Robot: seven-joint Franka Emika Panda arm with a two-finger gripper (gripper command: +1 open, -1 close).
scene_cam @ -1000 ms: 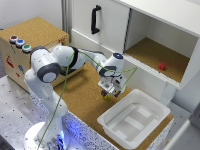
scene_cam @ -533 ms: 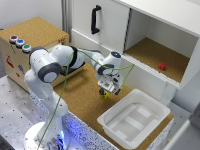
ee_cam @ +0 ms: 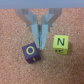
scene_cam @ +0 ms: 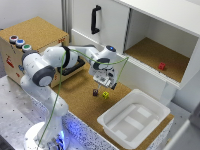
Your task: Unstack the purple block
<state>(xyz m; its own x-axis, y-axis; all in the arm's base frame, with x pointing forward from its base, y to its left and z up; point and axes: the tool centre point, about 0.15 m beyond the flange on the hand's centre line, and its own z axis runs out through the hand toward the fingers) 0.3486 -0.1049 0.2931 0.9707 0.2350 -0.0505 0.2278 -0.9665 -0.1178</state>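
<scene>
Nearest the exterior camera stands the white tray (scene_cam: 131, 120), resting on the cork-topped bench (scene_cam: 75, 95). Beyond the tray's far corner lie two small cubes on the cork: the purple block (scene_cam: 95, 92) and the yellow cube (scene_cam: 105, 94), side by side, each flat on the bench, neither on top of the other. The wrist view confirms this: the purple block (ee_cam: 30, 51) and the yellow cube (ee_cam: 60, 43) sit close together with a narrow strip of cork showing between them, lettered faces up.

Directly above the two cubes hangs the pincer (scene_cam: 105, 80). From the wrist view the pincer (ee_cam: 39, 26) stands shut, its fingers holding nothing, tips clear of both cubes.

Judgement: the purple block already lies off the stack, so the separation appears done and the step in hand is the withdrawal. To do it well, the arm should rise straight up from the purple block with the fingers kept shut, avoiding any sideways drift that could nudge the block against the yellow cube or tip it. No further contact seems needed.

Farther from the tray, behind the pincer, stands the white cabinet (scene_cam: 115, 27) with a black handle (scene_cam: 95, 19); its open compartment holds a red cube (scene_cam: 161, 66), well apart from the purple block. Toward the exterior view's left sits a wooden box (scene_cam: 35, 35) carrying coloured buttons (scene_cam: 20, 43).
</scene>
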